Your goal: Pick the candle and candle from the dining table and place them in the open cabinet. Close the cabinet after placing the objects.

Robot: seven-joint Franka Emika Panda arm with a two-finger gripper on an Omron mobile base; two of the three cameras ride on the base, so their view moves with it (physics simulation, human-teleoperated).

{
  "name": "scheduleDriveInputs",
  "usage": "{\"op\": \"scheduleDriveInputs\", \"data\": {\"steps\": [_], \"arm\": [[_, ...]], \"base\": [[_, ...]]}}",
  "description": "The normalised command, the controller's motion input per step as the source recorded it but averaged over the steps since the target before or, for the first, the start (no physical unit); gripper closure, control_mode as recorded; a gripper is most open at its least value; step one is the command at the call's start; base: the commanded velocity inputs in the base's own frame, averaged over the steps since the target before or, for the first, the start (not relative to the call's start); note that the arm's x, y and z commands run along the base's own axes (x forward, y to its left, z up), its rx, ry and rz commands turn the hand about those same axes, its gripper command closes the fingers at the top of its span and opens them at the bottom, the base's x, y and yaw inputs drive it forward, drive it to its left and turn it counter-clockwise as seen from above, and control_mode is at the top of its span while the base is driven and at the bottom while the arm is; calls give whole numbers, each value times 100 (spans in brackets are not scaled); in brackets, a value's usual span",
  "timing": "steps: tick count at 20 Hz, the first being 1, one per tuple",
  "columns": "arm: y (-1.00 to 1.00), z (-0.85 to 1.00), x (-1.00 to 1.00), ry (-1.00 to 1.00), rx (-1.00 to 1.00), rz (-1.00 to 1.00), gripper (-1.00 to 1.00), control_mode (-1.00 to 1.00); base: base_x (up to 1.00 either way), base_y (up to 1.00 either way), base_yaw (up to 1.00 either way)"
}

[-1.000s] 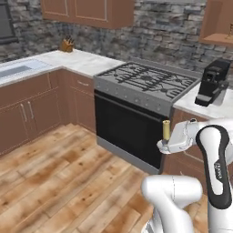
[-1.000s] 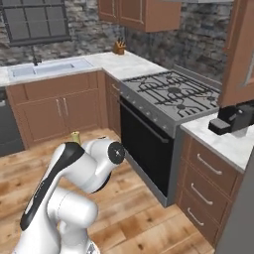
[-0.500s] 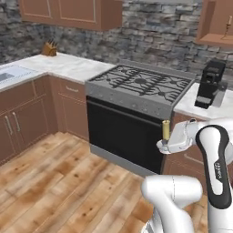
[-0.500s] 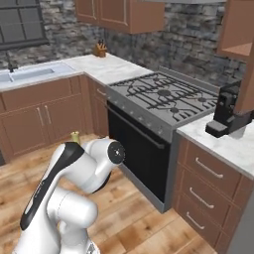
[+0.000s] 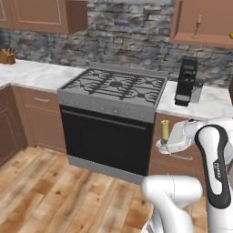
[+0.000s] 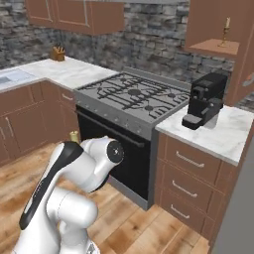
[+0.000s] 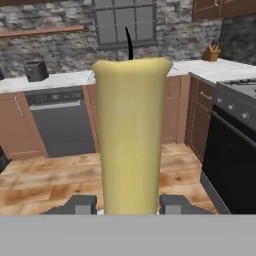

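- Gripper (image 7: 127, 204) clamped on the stubby yellow candle (image 5: 164, 130), held upright at centre right of the left base view, just right of the oven (image 5: 104, 136).
- Tall candlestick candle (image 6: 227, 31) already on the shelf of the open cabinet (image 6: 214, 30), upper right of the right base view.
- Risk on the lift: striking the black coffee machine (image 6: 204, 105) below the cabinet, or knocking the slim candlestick over on the shelf.
- Possible tilt or slip if swung fast.
- Small writing on the arm's dark link (image 5: 217, 170), too blurred to read; no other labels visible.
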Motion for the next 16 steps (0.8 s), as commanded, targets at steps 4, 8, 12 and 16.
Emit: {"op": "scheduleDriveInputs", "data": {"steps": [4,8,12,16], "arm": [[0,0,0,0,0,0,100,100],[0,0,0,0,0,0,100,100],[0,0,0,0,0,0,100,100],[0,0,0,0,0,0,100,100]], "base": [[48,18,-39],[52,5,-31],[53,0,-27],[55,0,-20]]}}
